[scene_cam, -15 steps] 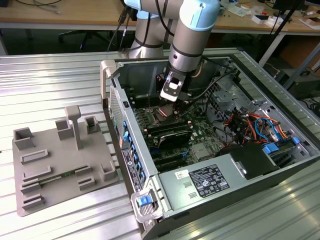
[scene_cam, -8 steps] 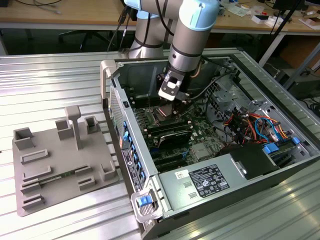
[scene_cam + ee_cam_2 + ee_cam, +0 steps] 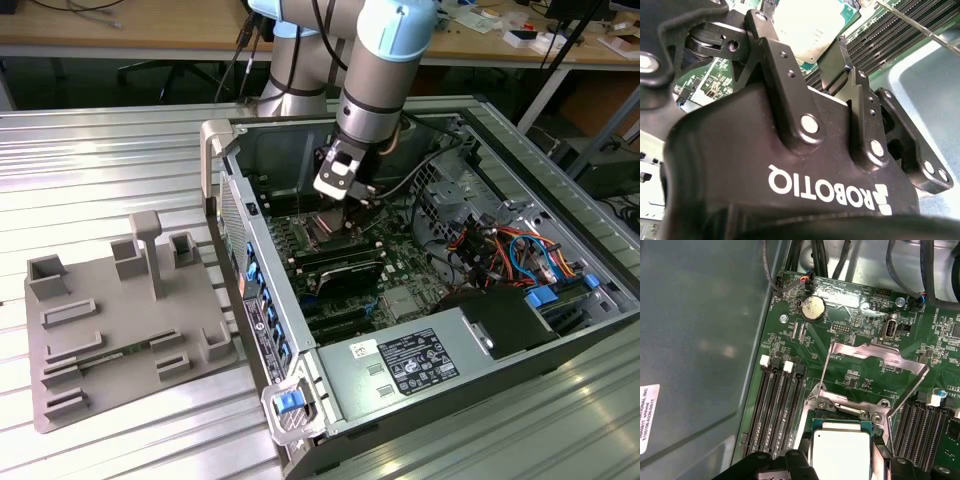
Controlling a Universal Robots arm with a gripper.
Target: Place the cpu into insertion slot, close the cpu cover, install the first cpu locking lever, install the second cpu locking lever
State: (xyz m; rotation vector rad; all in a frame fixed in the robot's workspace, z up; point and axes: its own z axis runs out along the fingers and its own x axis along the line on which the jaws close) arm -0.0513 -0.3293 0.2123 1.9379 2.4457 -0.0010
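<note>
Gripper (image 3: 840,466) low inside the open computer case (image 3: 256,275), straddling the cpu (image 3: 841,446), can't tell whether it's clamped or loose, cpu lying at the insertion slot (image 3: 850,408), cpu cover (image 3: 875,353) beyond, tilted up open.

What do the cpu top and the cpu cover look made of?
The cpu top looks like matte silvery-grey metal, over a green board-like rim. The cpu cover looks like thin shiny sheet metal, probably steel, judging by bright glints along its frame.

End effector (image 3: 799,32) straddles the silvery cpu (image 3: 802,20).
</note>
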